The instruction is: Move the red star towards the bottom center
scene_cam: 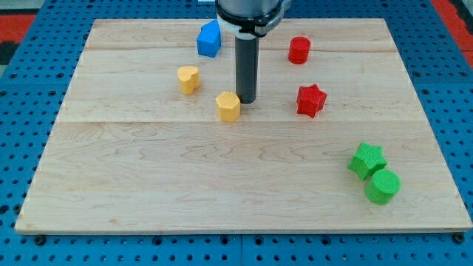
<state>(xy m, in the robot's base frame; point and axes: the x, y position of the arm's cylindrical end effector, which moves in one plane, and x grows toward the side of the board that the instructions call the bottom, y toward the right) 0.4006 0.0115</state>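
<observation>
On the counter (pixel 148 170), going from the view's left: a yellow heart-like block (pixel 188 79), a blue block (pixel 209 40), then a yellow hexagon block (pixel 229 106) just beside my tip (pixel 246 100). There is no pincer here, only the rod. The red star (pixel 311 100) sits right of my tip, apart from it, below a red cylinder (pixel 298 50). A green star (pixel 367 160) and green cylinder (pixel 383 186) lie lower right. I judge my tip should circle above the star, then push it down and leftward, steering clear of the hexagon.
</observation>
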